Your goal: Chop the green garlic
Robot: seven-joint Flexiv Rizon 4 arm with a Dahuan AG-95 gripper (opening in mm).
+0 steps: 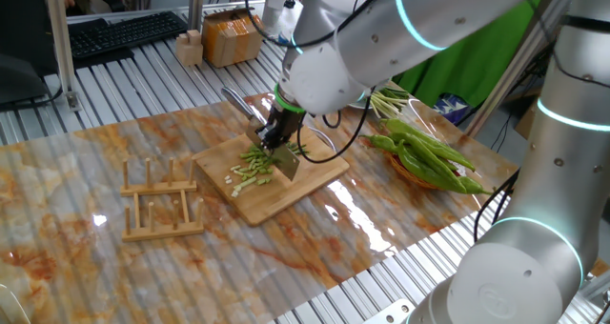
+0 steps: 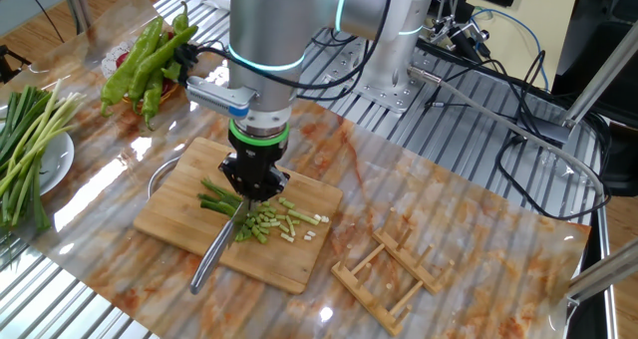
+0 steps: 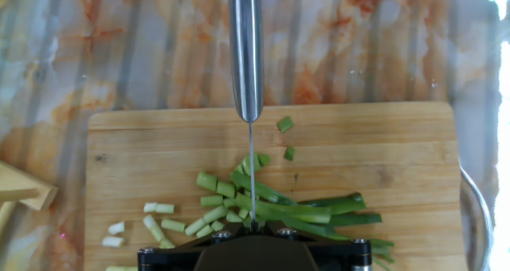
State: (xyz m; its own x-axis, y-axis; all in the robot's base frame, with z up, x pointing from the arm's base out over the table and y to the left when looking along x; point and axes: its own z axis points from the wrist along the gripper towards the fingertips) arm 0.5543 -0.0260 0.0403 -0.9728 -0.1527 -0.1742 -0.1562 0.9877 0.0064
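The green garlic (image 3: 307,211) lies on a wooden cutting board (image 3: 382,143). Its left part is cut into short bits (image 3: 159,223), and longer uncut stalks run off to the right. My gripper (image 3: 251,233) is shut on a knife (image 3: 246,48), whose steel handle points away from the hand. The thin blade edge (image 3: 251,167) stands down among the stalks. In the other fixed view the gripper (image 2: 254,182) hangs over the garlic (image 2: 264,221), with the knife handle (image 2: 212,251) slanting off the board's near edge. In one fixed view the blade (image 1: 286,162) rests in the pile (image 1: 250,172).
Green peppers (image 2: 150,60) are heaped behind the board. A bundle of long stalks (image 2: 25,145) lies on a white plate at the left. A wooden rack (image 2: 389,274) lies to the right of the board. A round metal rim (image 3: 478,215) shows beside the board.
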